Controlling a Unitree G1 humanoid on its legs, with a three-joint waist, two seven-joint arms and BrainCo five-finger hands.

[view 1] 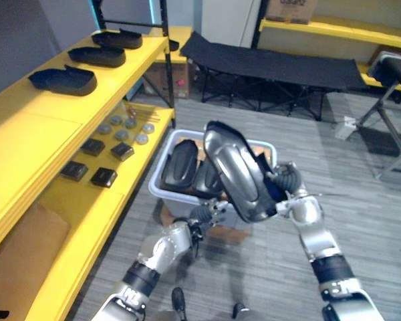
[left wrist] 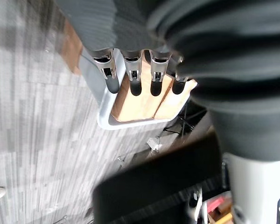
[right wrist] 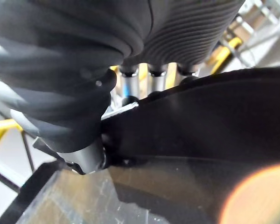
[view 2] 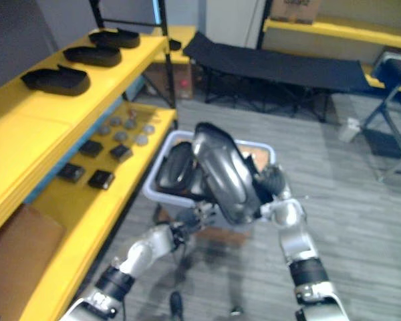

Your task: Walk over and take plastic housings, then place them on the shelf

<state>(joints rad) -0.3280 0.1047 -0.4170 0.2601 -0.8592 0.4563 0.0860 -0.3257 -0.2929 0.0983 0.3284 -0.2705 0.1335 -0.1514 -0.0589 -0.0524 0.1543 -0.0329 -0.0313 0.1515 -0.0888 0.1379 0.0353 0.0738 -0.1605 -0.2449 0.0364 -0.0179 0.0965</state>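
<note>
The long yellow metal shelf [view 1: 27, 134] on my left carries three black moulded housings [view 1: 63, 80], so mine belongs there. Above the pale plastic bin [view 1: 162, 194], my right hand [view 1: 281, 182] clamps the edge of the glossy dark-grey plastic housing [view 1: 237, 177], keeping it clear of the rim; my left hand [view 1: 210, 212] hangs straight-fingered below.

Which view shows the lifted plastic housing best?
The left eye view: the whole plastic housing shows, raised over the bin in the right hand. The right eye view matches; the right wrist view catches its dark edge.
</note>
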